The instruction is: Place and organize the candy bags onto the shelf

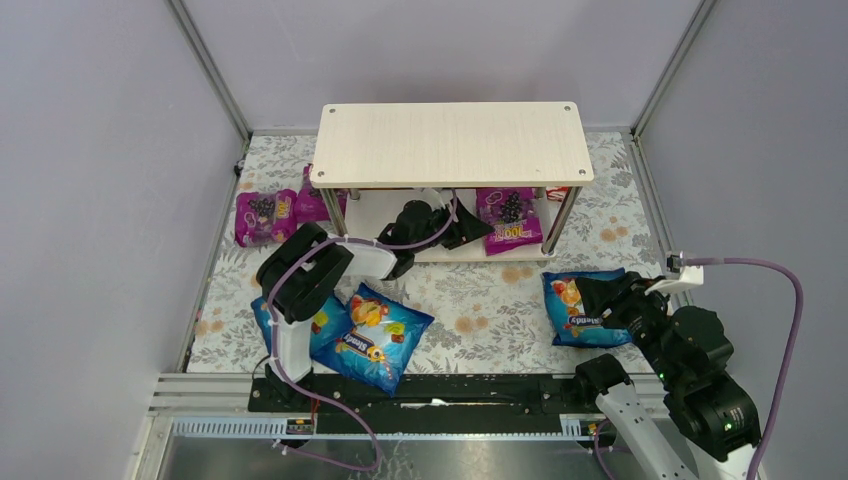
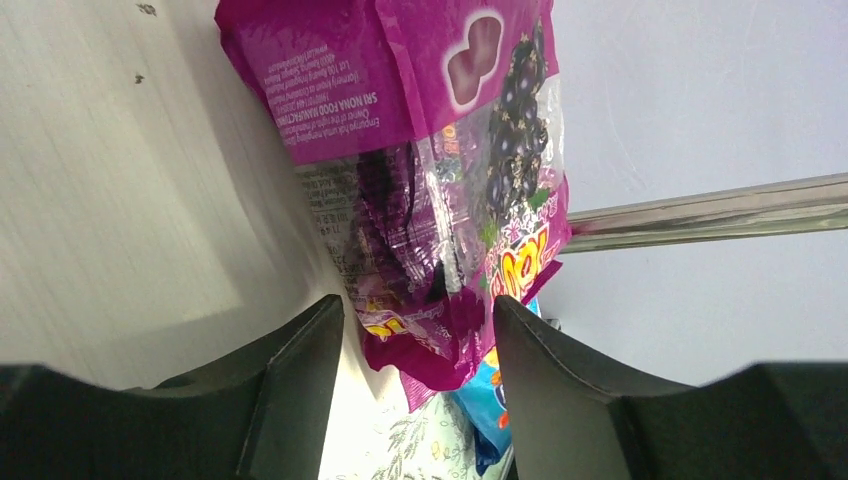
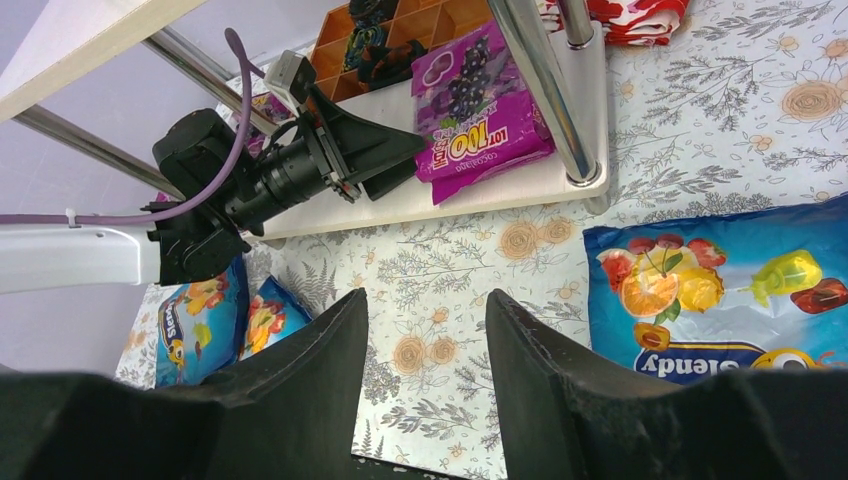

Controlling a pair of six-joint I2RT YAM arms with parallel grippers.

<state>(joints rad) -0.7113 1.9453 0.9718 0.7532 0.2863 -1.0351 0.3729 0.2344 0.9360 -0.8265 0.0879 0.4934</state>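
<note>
The shelf (image 1: 450, 145) stands at the back; its lower board (image 3: 480, 190) bears one magenta candy bag (image 1: 510, 218). My left gripper (image 1: 470, 232) reaches under the top board and is open. In the left wrist view the gripper (image 2: 415, 330) has that magenta bag's (image 2: 420, 150) near end between its parted fingers, which do not press it. Two more magenta bags (image 1: 275, 213) lie left of the shelf. Two blue bags (image 1: 385, 335) lie by the left arm's base. My right gripper (image 3: 425, 320) is open and empty, beside the third blue bag (image 3: 720, 290).
A floral cloth (image 1: 480, 300) covers the table. A red-and-white packet (image 3: 620, 18) lies behind the shelf's right post (image 3: 545, 90). An orange patterned item (image 3: 400, 30) sits at the back of the lower tier. Grey walls enclose the sides.
</note>
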